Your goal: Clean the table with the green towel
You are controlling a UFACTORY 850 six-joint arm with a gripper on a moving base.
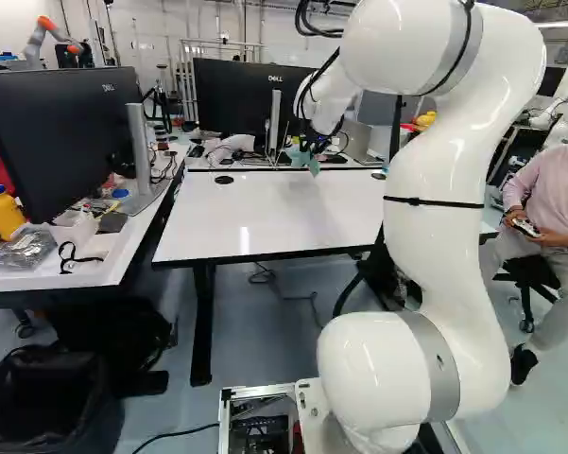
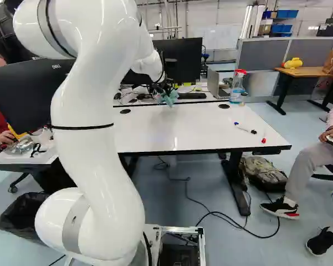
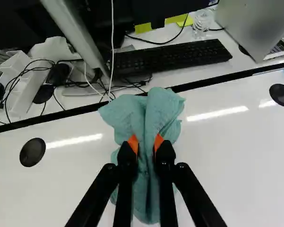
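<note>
presently, the claw (image 3: 146,147) pinches the green towel (image 3: 152,113) between both orange pads near its middle, leaving loose folds ahead and below, presumably as wiping surface. towel hangs near the white table's (image 2: 188,130) far edge, likely for a stroke; contact: cannot tell.

**Room Layout and Furnishings**

Wall (image 1: 146,38): white, across the top of the left base view. Floor (image 2: 310,133): smooth, blue-grey. Counter (image 2: 180,130): white top, dark edge, centre of the right base view. Upper right of that view: grey partitions (image 2: 259,55), a wood-topped side table (image 2: 307,72), blue bins (image 2: 288,14). Light: bright streaks reflected on the counter, wrist view.
</note>
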